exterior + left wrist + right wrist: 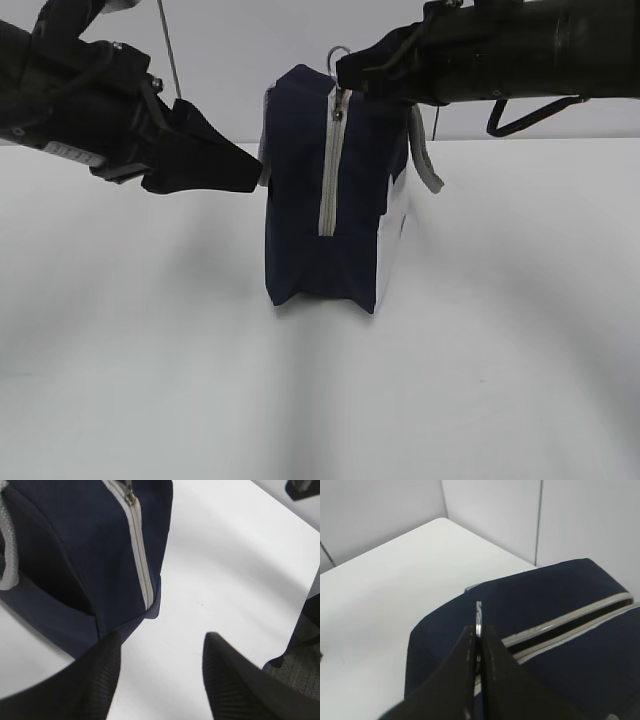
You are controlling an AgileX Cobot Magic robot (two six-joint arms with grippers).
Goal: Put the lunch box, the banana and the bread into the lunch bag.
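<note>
A navy-blue lunch bag (pixel 335 190) stands upright near the middle of a white table (pixel 150 380), its narrow zippered end facing the exterior camera. The right gripper (pixel 479 645) reaches in from the right at the bag's top edge, its two fingers pinched together on the metal ring pull (pixel 478 616) of the grey zipper (pixel 330 165) — a hold that suits drawing the zipper along. The right wrist view shows the zipper on top parted into a dark slit, so the bag appears partly open. The left gripper (pixel 160 665) is raised near the bag's upper left edge, fingers spread and holding nothing, one finger close against the fabric — likely placed to steady the bag. No lunch box, banana or bread is visible in any view.
</note>
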